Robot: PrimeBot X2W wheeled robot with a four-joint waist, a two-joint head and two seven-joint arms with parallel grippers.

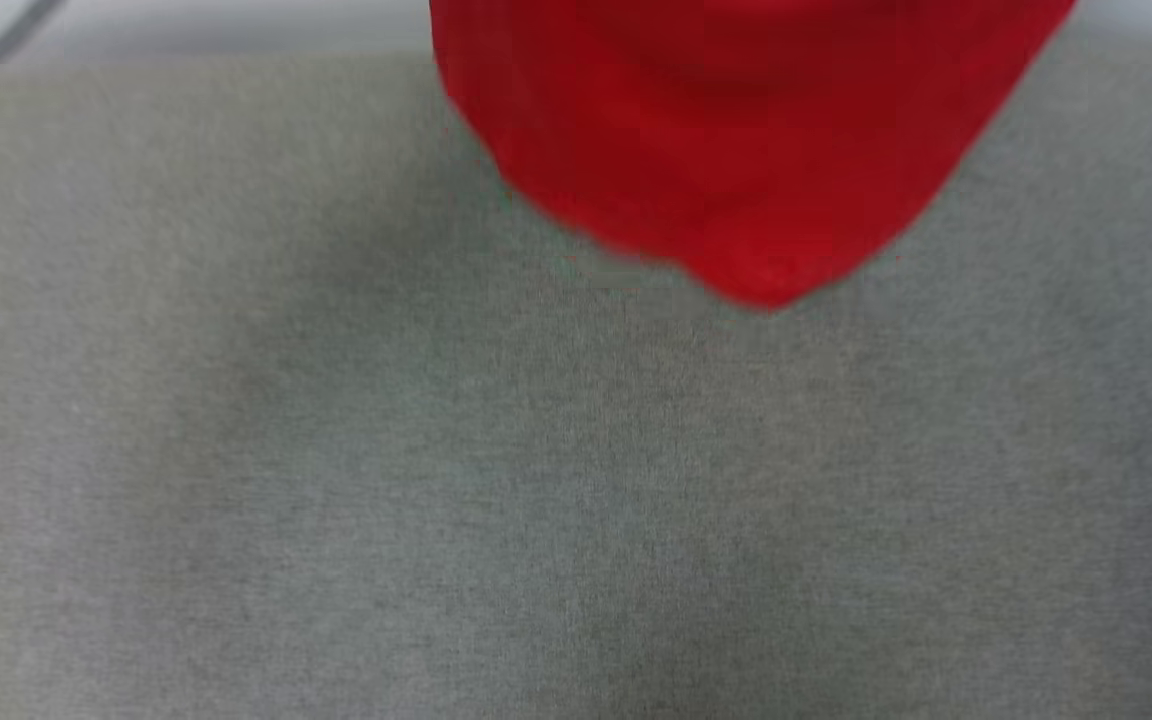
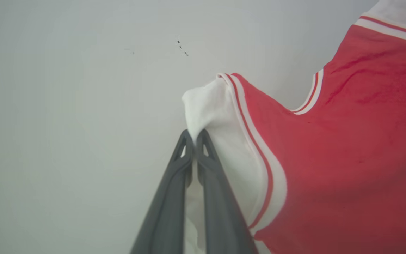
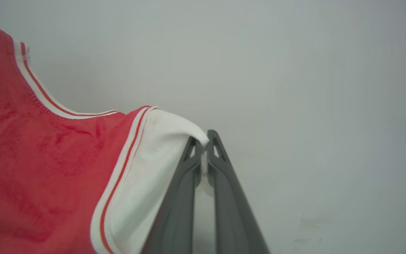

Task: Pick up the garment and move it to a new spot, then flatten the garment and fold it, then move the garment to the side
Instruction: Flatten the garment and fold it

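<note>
– Clenched on white cloth, the left end effector (image 2: 195, 135) rose from the bottom middle of its wrist view, didn't it?
– It did. Its two dark fingers (image 2: 167, 211) lay pressed together, and a fold of the white sleeve (image 2: 210, 106) was pinched between their tips.
– And where was the garment (image 2: 347, 158)?
– It filled the right side of that frame. It was red, with striped trim (image 2: 263, 165) running between sleeve and body, and a curved neckline (image 2: 310, 98) toward the upper right. Behind it was a pale background (image 2: 65, 106) with a few dark specks (image 2: 182, 47) near the top middle.
– What about the right end effector (image 3: 204, 141)?
– Much the same, mirrored. It was closed tight on the second white sleeve (image 3: 160, 141), with its fingertips meeting near the centre of its frame. The red body spread over the left side, and the neckline dipped at the upper left.
– Where did the head view put the garment?
– At the top of the frame, from the middle toward the right. It came down from the upper edge and narrowed to a blunt point just above the centre, blurred along its edges. The grey tabletop (image 1: 436, 500) took up the rest of the picture, below and to both sides.
– Was that point touching the tabletop?
– I couldn't tell from that angle.
</note>
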